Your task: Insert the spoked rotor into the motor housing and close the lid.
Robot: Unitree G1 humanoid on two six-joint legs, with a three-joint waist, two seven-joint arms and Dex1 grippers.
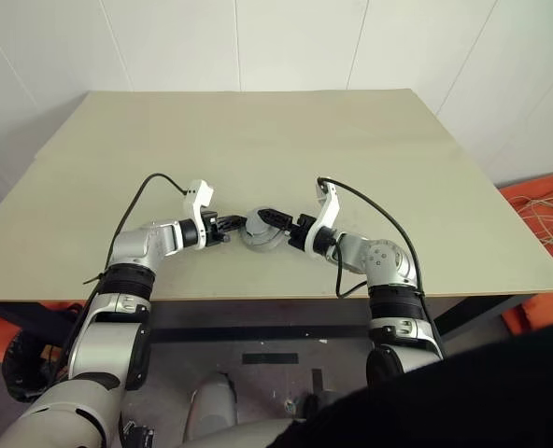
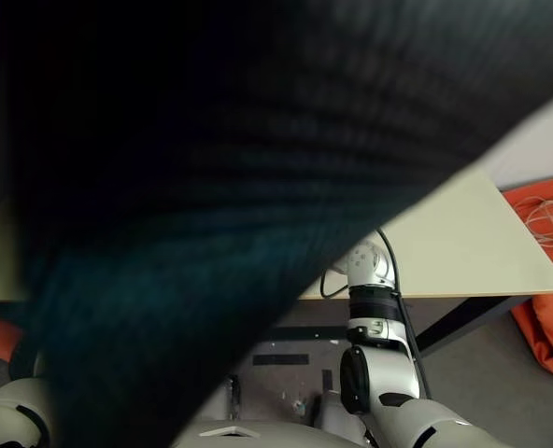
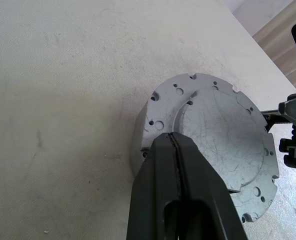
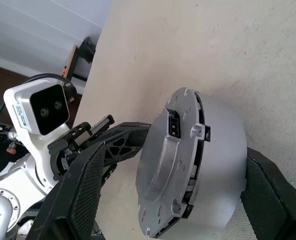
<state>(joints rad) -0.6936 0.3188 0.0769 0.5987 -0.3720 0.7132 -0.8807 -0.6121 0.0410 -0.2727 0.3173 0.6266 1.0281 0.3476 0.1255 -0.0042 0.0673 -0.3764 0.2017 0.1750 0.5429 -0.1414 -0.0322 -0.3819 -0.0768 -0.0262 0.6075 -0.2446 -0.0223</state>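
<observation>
- Table (image 1: 258, 140): wide pale top that bears everything. The work sits near its front edge, likely so both arms can reach it.
- Motor housing (image 4: 223, 150): silver round cup resting on the table near that front edge, midway between the two grippers. Its windings are hidden, because the lid covers the open face.
- Lid (image 3: 223, 135): silver-grey domed face outward, set on the housing. In the right wrist view a gap shows along one side of the seam, so it looks not fully seated; the angle is poor, so I can't be sure.
- Spoked rotor: cannot see it. Probably already inside the housing under the lid, judged only from the lid being on.
- Right gripper (image 4: 173, 200): jaws spread wide, one finger on each side of the housing, straddling it. No clear contact, so released, not grasping. Placed like this probably to brace or clamp the cup while the lid is pressed.
- Left gripper (image 3: 174, 145): fingers clenched together on nothing, tip lying over the lid's rim on the side of the housing away from the right gripper. A clenched tip makes a blunt pusher, likely for pressing the lid home.
</observation>
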